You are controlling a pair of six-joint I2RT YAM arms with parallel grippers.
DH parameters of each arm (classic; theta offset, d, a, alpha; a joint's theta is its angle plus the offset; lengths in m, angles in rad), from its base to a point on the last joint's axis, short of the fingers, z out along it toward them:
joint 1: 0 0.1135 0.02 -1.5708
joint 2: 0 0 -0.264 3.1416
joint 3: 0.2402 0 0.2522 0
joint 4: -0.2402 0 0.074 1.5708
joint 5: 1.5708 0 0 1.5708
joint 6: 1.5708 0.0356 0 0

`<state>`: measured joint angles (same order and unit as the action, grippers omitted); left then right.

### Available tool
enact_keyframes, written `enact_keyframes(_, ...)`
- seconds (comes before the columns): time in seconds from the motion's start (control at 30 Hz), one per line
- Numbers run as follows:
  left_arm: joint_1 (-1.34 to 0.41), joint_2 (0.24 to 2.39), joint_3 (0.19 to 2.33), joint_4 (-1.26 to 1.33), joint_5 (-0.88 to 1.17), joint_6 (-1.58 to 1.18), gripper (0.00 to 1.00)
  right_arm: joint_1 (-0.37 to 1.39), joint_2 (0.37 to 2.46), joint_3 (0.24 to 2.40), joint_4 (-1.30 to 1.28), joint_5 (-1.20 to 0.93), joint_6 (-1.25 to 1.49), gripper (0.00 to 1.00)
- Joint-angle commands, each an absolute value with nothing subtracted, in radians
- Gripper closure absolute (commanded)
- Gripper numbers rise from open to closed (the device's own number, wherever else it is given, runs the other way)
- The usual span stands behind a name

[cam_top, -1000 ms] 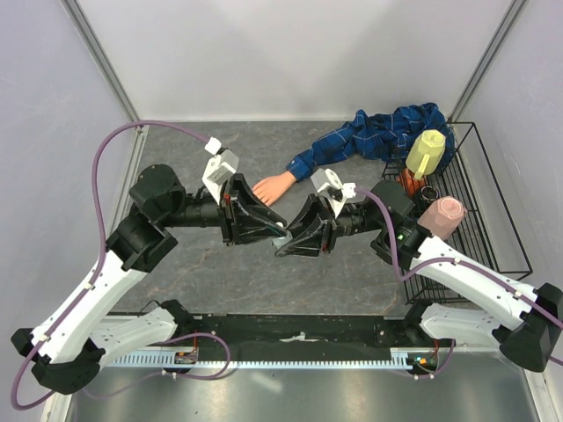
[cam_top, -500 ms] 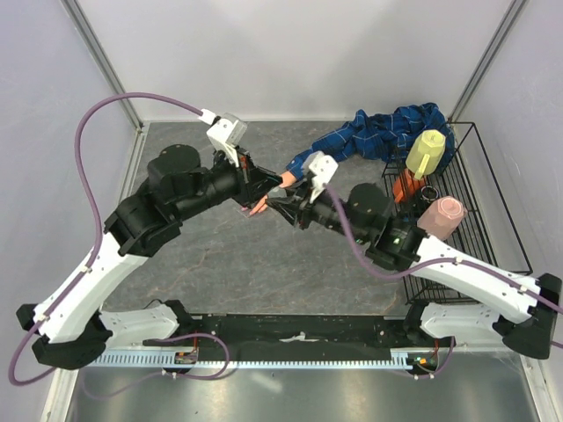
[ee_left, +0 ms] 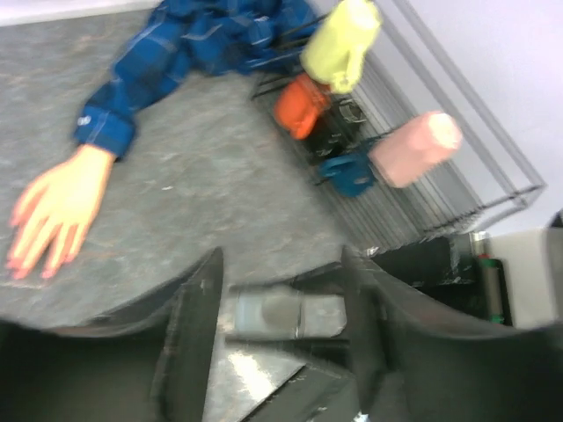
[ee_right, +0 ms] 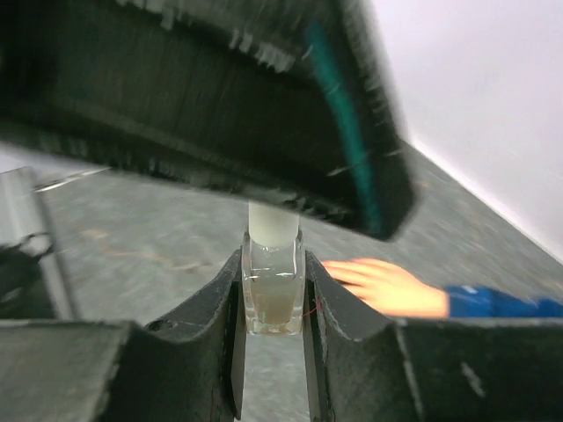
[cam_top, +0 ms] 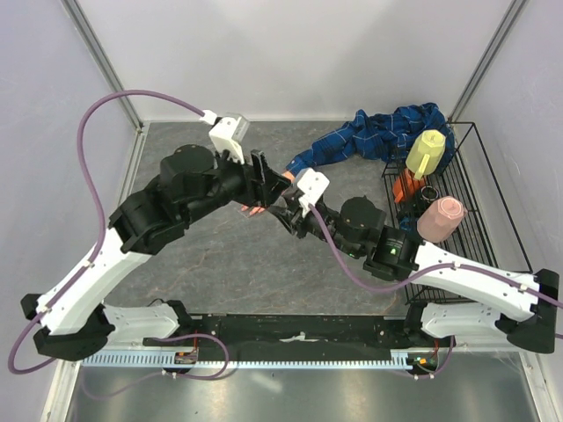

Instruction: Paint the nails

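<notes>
Nails [ee_left: 18,260] near right gripper [ee_right: 273,274]; it grips a clear bottle [ee_right: 273,308].

The fingers [ee_right: 215,334] of the right gripper [ee_right: 274,264] are finished in matt black plastic. Between them, a small bottle [ee_right: 274,299] is seen to be clear and glossy; glass or plastic cannot be told. Ahead of the left gripper [ee_left: 281,281], the table [ee_left: 202,176] is surfaced in a matt, mottled grey, stone-look sheet. The mannequin hand [ee_left: 57,215] is moulded smooth and peach, with low sheen. The sleeve [ee_left: 141,97] is made of woven plaid cloth. The rack [ee_left: 422,224] is formed of thin black wire.
</notes>
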<state>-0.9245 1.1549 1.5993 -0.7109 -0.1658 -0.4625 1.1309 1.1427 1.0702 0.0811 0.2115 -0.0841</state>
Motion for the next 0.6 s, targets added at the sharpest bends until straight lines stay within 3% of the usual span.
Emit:
enact_keyframes(0.0, -0.888, 1.068, 1.569, -0.612, 0.032, -0.480, 0.27, 1.118, 1.072, 1.043, 0.107, -0.049, -0.071, 1.00)
enact_keyframes(0.13, -0.861, 0.971, 1.494, -0.546, 0.155, -0.424, 0.21, 1.005, 1.025, 1.022, 0.107, -0.286, 0.047, 1.00)
enact_keyframes(0.3, -0.859, 0.861, 1.381, -0.433, 0.357, -0.380, 0.30, 0.864, 1.031, 1.020, 0.133, -0.599, 0.164, 1.00)
enact_keyframes(0.4, -0.858, 0.867, 1.365, -0.433, 0.396, -0.399, 0.31, 0.809, 1.037, 0.994, 0.237, -0.799, 0.274, 1.00)
enact_keyframes(0.57, -0.858, 0.891, 1.359, -0.407, 0.475, -0.393, 0.24, 0.747, 1.049, 0.924, 0.549, -0.984, 0.532, 1.00)
